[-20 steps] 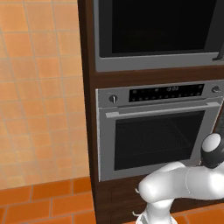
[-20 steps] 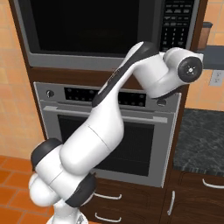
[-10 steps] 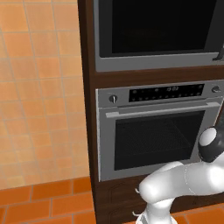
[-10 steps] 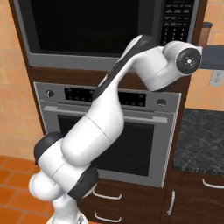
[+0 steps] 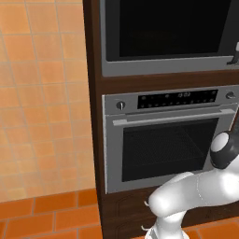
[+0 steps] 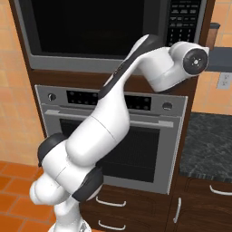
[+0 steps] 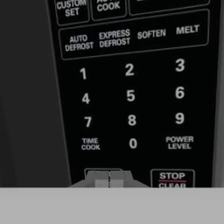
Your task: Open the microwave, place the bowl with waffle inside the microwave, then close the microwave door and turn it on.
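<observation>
The microwave [image 5: 172, 35] sits high in the brown cabinet column, and its black glass microwave door [image 6: 99, 27] is shut flush. My arm reaches up to the keypad [image 6: 183, 20] on the microwave's right side. Up close, the keypad [image 7: 131, 94] shows number keys, TIME COOK, POWER LEVEL and STOP CLEAR. My gripper [image 7: 109, 179] is shut with nothing between its fingertips. It stands at a key outlined just left of STOP CLEAR, and whether it touches that key I cannot tell. The bowl and the waffle are out of view.
A silver oven [image 5: 168, 140] with knobs, display and bar handle sits below the microwave, above drawers [image 6: 113, 204]. A dark stone counter [image 6: 208, 145] lies to the right. An orange tiled wall [image 5: 42, 93] and orange floor are to the left.
The wrist has risen slightly at the keypad over the last second. The microwave door has stayed shut and the gripper has stayed shut.
</observation>
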Tool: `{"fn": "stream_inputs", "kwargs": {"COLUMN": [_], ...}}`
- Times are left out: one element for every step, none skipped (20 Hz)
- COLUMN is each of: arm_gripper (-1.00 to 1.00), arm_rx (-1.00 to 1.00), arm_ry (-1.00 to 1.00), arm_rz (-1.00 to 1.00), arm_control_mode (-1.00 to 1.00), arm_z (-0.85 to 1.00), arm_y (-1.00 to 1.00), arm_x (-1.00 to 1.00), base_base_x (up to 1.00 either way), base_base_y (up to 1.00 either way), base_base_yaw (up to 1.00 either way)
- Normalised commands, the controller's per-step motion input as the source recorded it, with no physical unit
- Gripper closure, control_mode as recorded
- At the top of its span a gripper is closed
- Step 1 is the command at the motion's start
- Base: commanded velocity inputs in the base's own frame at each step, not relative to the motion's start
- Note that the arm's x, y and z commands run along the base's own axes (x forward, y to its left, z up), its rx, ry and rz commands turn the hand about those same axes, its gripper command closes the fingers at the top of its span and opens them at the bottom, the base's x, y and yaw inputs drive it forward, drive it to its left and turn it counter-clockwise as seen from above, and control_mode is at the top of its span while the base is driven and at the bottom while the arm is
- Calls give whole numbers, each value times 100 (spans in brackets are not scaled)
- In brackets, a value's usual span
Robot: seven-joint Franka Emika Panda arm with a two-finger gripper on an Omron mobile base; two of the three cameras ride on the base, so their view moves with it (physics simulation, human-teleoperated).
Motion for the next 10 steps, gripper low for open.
{"fn": "stream_inputs", "kwargs": {"arm_gripper": [100,100,100,100,100,100,100,100,100,100], "arm_rx": [-4,-1,0,0,0,0,0,0,0,0], "arm_ry": [-7,-7,-8,-7,-5,-6,-5,-4,-2,0], "arm_rz": [0,0,0,0,0,0,0,0,0,0], "arm_control_mode": [-100,-100,-100,-100,-100,-100,-100,-100,-100,-100], "arm_z": [-27,-24,-19,-13,-6,-6,-3,0,0,0], "arm_y": [0,0,0,0,0,0,0,0,0,0], "arm_x": [61,50,34,19,9,6,1,0,0,0], "base_base_x": [0,0,0,0,0,0,0,0,0,0], "base_base_y": [0,0,0,0,0,0,0,0,0,0], "base_base_yaw": [0,0,0,0,0,0,0,0,0,0]}}
